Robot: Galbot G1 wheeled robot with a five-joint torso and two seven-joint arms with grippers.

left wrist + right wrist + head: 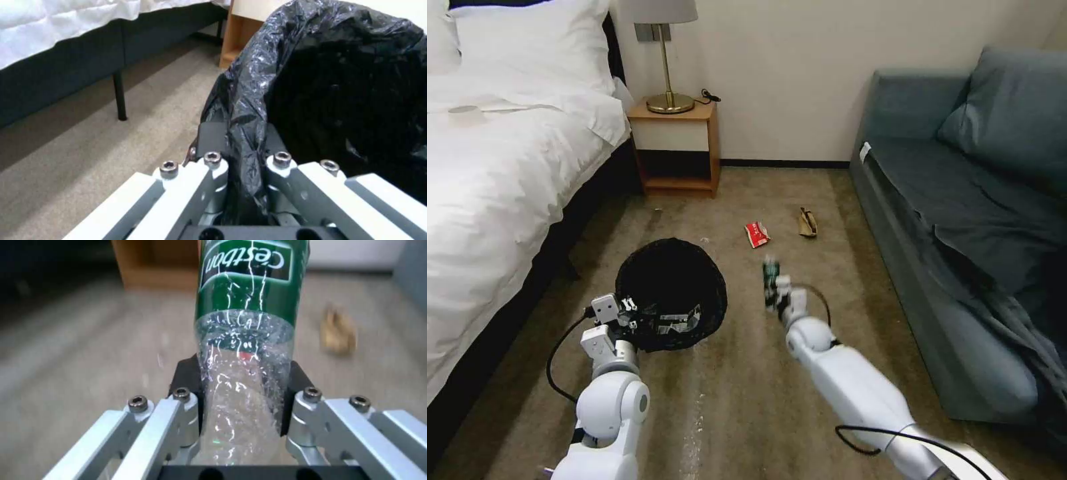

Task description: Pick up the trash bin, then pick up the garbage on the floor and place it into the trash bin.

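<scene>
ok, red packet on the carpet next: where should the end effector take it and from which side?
Probably straight from above, closing across the narrow width of the red packet. It lies flat on the carpet, so no side edge is raised. The brown wrapper lies apart on its sofa side, leaving room for the fingers.

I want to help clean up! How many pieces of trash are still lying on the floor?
2. The red packet and the brown wrapper lie on the carpet beyond the trash bin. The right end effector holds the bottle. More may be hidden.
</scene>
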